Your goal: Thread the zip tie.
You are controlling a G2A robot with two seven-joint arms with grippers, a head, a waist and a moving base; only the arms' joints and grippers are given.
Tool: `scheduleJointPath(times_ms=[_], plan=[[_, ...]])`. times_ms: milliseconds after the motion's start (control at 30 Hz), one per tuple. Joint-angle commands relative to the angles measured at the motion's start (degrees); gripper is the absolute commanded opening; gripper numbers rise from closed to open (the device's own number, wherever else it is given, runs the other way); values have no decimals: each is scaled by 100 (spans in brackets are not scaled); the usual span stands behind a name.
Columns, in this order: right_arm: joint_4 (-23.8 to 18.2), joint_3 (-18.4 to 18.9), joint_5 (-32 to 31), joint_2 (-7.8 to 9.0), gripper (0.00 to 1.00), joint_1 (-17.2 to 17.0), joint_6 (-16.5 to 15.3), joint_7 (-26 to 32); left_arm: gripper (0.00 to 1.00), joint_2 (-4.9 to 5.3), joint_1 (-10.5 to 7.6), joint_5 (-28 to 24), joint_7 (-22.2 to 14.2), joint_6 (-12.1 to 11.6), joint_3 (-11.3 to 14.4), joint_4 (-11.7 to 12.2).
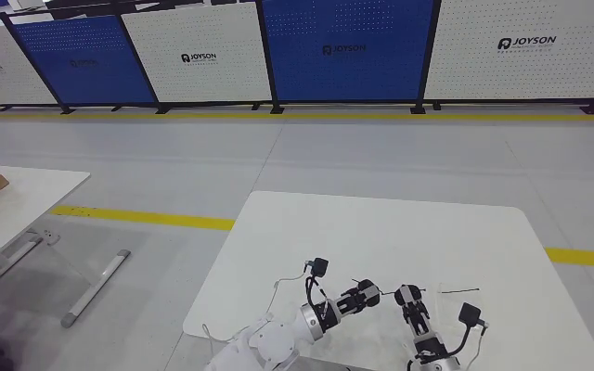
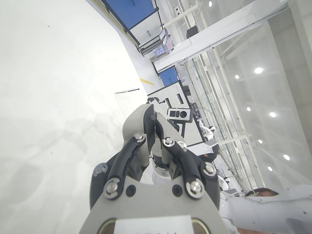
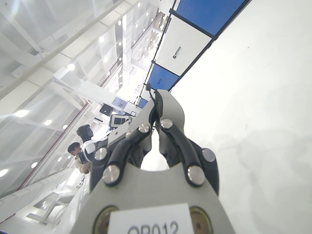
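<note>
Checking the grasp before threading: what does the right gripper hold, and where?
A black zip tie, pinched near one end in the right gripper, tip poking out.

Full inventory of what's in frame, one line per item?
loose black plastic zip tie: 1, black, flat on the table's right part, apart from both arms.
held black plastic zip ties: 2, black, one pinched in each gripper, ends poking past the fingertips.
white rectangular table: 1, white, under both arms.
second white table: 1, white, top view's left edge.
perforated partition panels: a row, blue and white, far side of the floor.
yellow floor lines: 2, yellow, one just past the table, one at the panels' foot.
left gripper: 1, grey with black pads, shut on a held tie, over the table.
right gripper: 1, grey with black pads, shut on a held tie.
</note>
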Motion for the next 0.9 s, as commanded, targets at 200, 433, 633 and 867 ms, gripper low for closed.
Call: scheduleJointPath(times_ms=[200, 433, 633, 867], plan=[[-13, -10, -125, 19, 0, -24, 0, -69, 0, -5, 43, 320, 335, 114, 37, -43], [-20, -13, -56, 26, 0, -7, 0, -65, 0, -2, 38, 245, 291, 103, 33, -44], [3, -39, -82, 29, 0, 15, 0, -27, 0, 4, 35, 260, 246, 96, 41, -80], [55, -67, -71, 21, 6, 49, 0, -13, 0, 3, 25, 268, 289, 114, 46, -57]])
